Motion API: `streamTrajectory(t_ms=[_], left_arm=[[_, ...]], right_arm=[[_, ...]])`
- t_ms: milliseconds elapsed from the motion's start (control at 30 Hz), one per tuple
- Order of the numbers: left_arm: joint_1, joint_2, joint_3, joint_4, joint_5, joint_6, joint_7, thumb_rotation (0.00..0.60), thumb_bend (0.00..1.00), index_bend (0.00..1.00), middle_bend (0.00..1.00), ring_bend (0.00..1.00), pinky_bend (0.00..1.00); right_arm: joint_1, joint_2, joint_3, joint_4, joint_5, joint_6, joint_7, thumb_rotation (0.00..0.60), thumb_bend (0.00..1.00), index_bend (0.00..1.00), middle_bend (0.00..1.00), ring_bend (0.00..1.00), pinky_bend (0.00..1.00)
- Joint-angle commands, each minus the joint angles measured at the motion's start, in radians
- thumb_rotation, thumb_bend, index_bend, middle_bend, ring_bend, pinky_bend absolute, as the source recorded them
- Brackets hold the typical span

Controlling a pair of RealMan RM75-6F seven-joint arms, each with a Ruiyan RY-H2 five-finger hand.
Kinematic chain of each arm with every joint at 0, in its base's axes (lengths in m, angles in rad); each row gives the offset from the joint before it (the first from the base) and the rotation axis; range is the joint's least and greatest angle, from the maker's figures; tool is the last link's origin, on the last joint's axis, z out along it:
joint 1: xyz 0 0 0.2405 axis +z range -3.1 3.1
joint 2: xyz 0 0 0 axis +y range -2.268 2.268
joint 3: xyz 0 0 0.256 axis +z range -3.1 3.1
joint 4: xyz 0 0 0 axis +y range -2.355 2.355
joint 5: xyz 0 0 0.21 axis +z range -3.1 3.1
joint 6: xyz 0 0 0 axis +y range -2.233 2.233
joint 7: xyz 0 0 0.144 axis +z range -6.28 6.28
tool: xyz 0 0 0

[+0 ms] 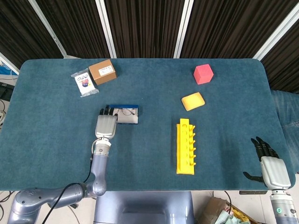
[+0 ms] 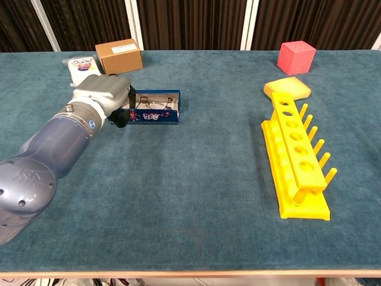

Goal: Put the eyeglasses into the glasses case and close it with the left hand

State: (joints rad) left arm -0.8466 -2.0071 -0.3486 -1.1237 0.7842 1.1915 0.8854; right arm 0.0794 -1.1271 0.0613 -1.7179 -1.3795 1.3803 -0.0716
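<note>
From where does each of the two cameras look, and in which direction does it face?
Head view: high above the near edge, looking down on the blue felt table; shows left hand and right hand.
Chest view: low at the near edge, facing across toward the dark curtain; shows only the left arm and hand.
Shared: open blue glasses case, yellow plastic peg rack.

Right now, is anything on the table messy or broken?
Nothing looks broken or spilled. The glasses case lies open with the eyeglasses inside, and the left hand is at its end. The yellow rack lies flat on the table.
</note>
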Motion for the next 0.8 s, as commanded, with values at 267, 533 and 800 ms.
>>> streamTrajectory(t_ms=[267, 533, 800], left_arm=[[0.004, 0.002, 0.004, 0.007, -0.002, -0.007, 0.0, 0.6, 0.53, 0.47, 0.18, 0.05, 0.16], [0.006, 0.001, 0.008, 0.024, 0.009, -0.007, -0.013, 0.6, 0.57, 0.5, 0.19, 0.06, 0.16], [0.008, 0.0, 0.012, 0.036, 0.01, -0.014, -0.01, 0.6, 0.62, 0.44, 0.19, 0.06, 0.16]], right_arm=[[0.002, -0.001, 0.0, -0.002, 0.003, -0.002, -0.006, 0.6, 0.18, 0.0, 0.02, 0.09, 0.19], [0.003, -0.001, 0.0, -0.004, 0.008, -0.005, -0.008, 0.6, 0.18, 0.0, 0.02, 0.09, 0.19], [0.005, -0.001, -0.001, -0.005, 0.009, -0.009, -0.013, 0.6, 0.18, 0.0, 0.02, 0.09, 0.19]])
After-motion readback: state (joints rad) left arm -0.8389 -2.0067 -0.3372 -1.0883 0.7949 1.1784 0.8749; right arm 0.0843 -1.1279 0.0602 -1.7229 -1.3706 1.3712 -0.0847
